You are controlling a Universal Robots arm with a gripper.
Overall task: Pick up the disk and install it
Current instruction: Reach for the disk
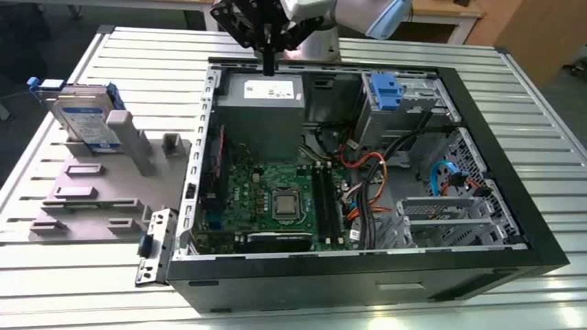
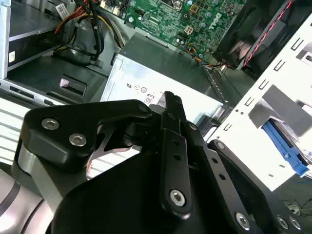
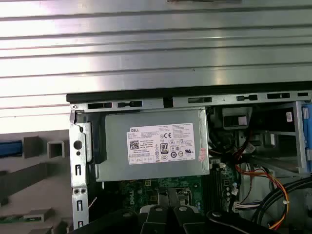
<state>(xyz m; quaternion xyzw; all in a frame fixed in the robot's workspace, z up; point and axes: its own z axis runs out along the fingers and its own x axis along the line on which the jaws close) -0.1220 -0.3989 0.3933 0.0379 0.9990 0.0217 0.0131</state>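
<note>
Slatted silver metal table. Open black computer case, lying on its side. Grey power-supply box with white sticker, directly under the jaws. Green motherboard, farther from the jaws. Metal drive cage with blue plastic latch, near the jaws. Grey moulded fixture, well apart from the jaws.

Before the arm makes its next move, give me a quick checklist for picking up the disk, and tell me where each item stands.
1. Disk standing upright in the grey fixture, at the exterior view's left: ok.
2. Hand empty: ok, it is shut on nothing.
3. Hand positioned over the disk: not ok, it hangs above the power supply at the far edge of the computer case.
4. Hand open for the grasp: not ok.
5. Case side open for access: ok.
6. Drive cage free to take the disk: cannot tell.
</note>
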